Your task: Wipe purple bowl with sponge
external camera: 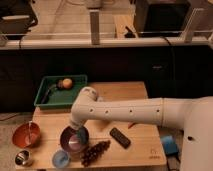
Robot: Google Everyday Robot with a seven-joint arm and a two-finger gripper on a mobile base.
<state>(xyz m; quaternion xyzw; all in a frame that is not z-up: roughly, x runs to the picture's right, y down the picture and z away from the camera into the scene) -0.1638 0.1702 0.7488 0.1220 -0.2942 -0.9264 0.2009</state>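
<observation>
The purple bowl (pixel 73 140) stands on the wooden table (pixel 142 95) at the front left, its shiny grey inside showing. My white arm reaches in from the right, bends above the table and drops to the bowl. My gripper (pixel 80 133) is at the bowl's back right rim, over its inside. I cannot make out the sponge at the gripper. A small blue piece (pixel 169 145) lies at the table's right front edge, next to my body; I cannot tell whether it is the sponge.
An orange-red bowl (pixel 26 135) with a utensil, a small metal cup (pixel 22 158) and a light-blue cup (pixel 61 159) stand left of the purple bowl. Dark grapes (pixel 95 150) and a black bar (pixel 120 137) lie to its right. A green tray (pixel 45 102) holds an orange fruit (pixel 66 82).
</observation>
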